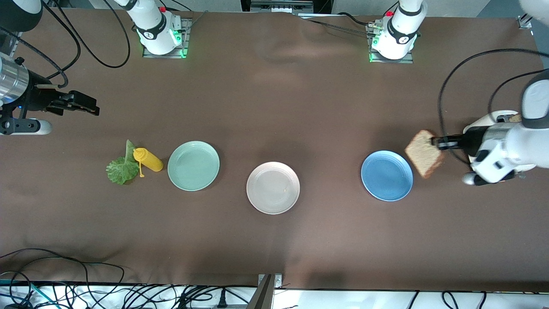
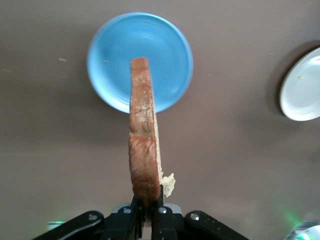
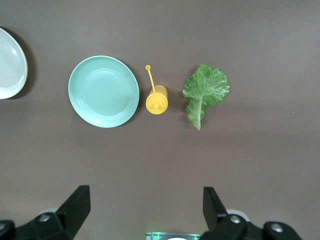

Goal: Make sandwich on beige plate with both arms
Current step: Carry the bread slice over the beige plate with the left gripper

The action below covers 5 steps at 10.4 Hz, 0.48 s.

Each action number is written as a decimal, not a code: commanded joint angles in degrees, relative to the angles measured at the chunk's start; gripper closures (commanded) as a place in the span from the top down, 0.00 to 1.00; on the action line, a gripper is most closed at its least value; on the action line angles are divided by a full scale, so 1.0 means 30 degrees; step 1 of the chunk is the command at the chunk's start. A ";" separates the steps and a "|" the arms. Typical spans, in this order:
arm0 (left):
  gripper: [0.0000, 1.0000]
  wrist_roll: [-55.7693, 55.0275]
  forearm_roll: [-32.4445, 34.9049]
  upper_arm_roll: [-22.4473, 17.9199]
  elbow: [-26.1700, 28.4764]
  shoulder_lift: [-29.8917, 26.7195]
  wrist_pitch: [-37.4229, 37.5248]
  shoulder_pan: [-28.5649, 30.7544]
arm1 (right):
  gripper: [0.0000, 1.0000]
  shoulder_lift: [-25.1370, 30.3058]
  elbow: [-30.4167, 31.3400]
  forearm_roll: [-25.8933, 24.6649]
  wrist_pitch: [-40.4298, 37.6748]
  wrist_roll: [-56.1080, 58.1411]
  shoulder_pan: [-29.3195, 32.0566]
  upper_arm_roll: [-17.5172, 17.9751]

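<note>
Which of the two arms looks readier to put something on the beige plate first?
Probably the left: its gripper already pinches a bread slice beside the blue plate. The beige plate is bare; the right gripper waits open.

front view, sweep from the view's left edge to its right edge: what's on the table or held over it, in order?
right gripper → lettuce leaf → yellow squeeze bottle → mint green plate → beige plate → blue plate → bread slice → left gripper, shut on the slice.
</note>
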State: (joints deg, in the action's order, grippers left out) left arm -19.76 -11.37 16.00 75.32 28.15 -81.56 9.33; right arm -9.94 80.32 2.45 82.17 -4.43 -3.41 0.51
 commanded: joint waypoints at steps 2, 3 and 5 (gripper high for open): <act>0.00 -0.4210 -0.1250 -0.0205 -0.0351 0.1568 -0.1899 -0.3945 | 1.00 0.0150 0.0151 0.0295 0.0061 0.0099 0.0082 -0.0054; 0.00 -0.5064 -0.1337 -0.0176 -0.0351 0.2066 -0.3066 -0.5033 | 1.00 0.0150 0.0151 0.0295 0.0090 0.0099 0.0082 -0.0054; 0.00 -0.6152 -0.3611 -0.0176 -0.0351 0.2741 -0.6167 -0.6210 | 1.00 0.0150 0.0151 0.0295 0.0119 0.0099 0.0082 -0.0054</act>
State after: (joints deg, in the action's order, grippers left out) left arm -36.38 -17.72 16.19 75.42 34.96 -96.23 -7.96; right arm -9.94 80.35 2.46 82.19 -4.43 -3.31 0.44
